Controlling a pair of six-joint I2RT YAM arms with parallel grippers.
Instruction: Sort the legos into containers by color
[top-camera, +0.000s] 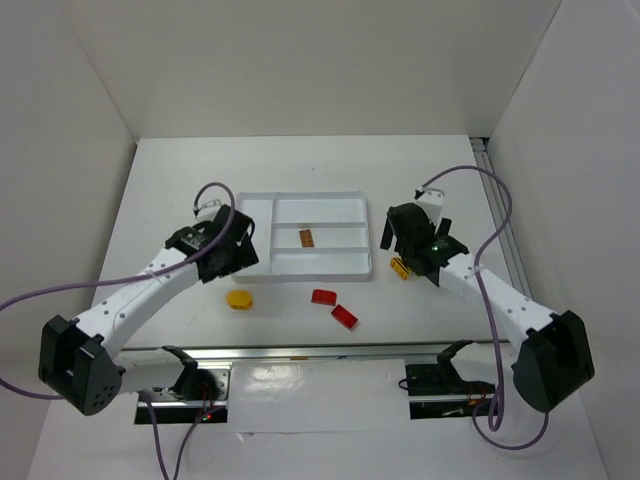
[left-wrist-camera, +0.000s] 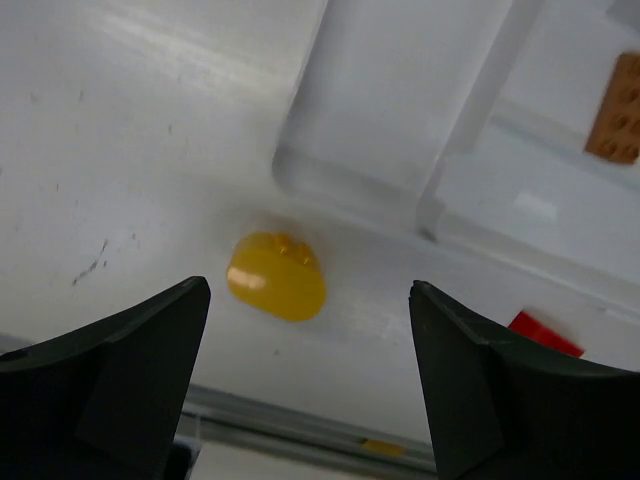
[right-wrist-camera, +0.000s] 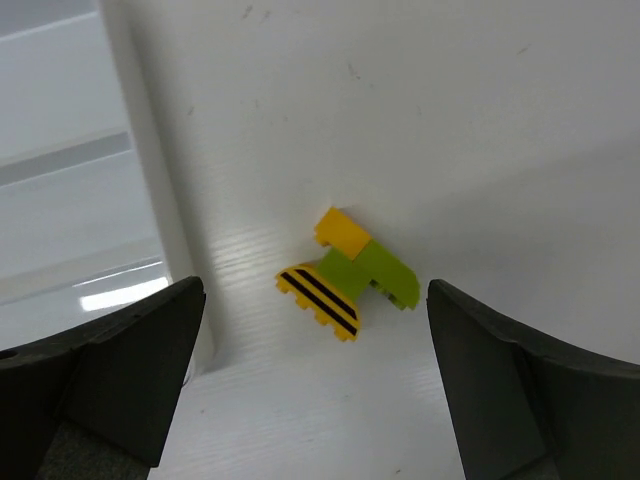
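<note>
The white divided tray (top-camera: 300, 196) lies at the table's middle, with one orange-brown brick (top-camera: 306, 237) in a middle compartment. My left gripper (top-camera: 230, 260) is open and empty, hovering by the tray's near left corner. A round yellow piece (left-wrist-camera: 277, 276) lies on the table just beyond its fingers (left-wrist-camera: 120, 370); it also shows in the top view (top-camera: 239, 299). My right gripper (top-camera: 410, 250) is open and empty, above a joined yellow, green and striped yellow brick cluster (right-wrist-camera: 350, 275) that lies beside the tray's right wall (right-wrist-camera: 150, 180).
Two red bricks (top-camera: 323, 296) (top-camera: 345, 316) lie on the table in front of the tray. One red brick (left-wrist-camera: 545, 335) shows by my left gripper's right finger. A metal rail (top-camera: 320, 350) runs along the near edge. White walls enclose the table.
</note>
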